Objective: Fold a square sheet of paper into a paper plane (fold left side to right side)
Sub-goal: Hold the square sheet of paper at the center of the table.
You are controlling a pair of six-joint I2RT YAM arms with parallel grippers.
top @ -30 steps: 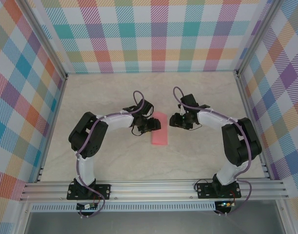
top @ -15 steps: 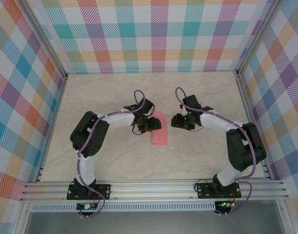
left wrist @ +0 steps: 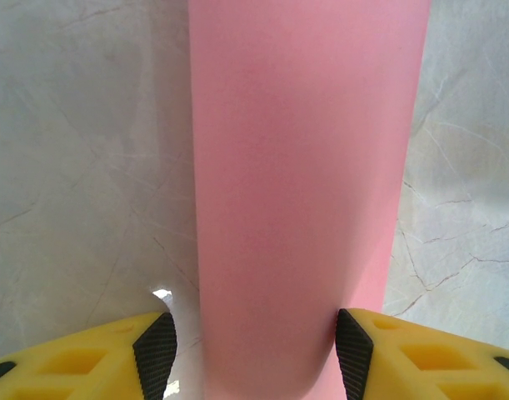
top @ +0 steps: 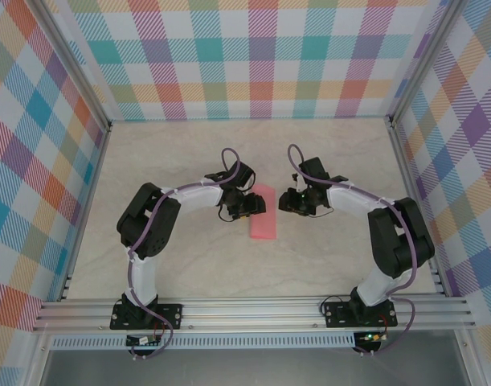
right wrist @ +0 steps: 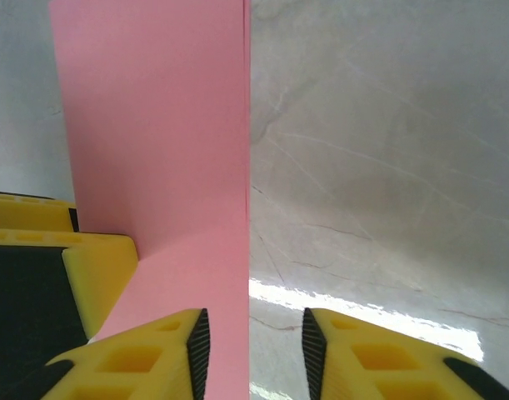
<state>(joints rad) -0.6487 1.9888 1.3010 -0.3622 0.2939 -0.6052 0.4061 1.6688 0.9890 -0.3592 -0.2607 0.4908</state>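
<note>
Right gripper [right wrist: 256,337] edged closer, spread; left gripper [left wrist: 254,354] spread astride pink sheet [left wrist: 300,167], near end cropped.

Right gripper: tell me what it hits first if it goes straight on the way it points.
Most likely the paper: its straight edge runs between the open fingers of the right gripper. The bare table lies beside it; which comes first is unclear from depth.

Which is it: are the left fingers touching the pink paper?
Cannot tell. Left wrist view: the left fingers flank the paper, one pad beside its edge, but height over it is unclear.
</note>
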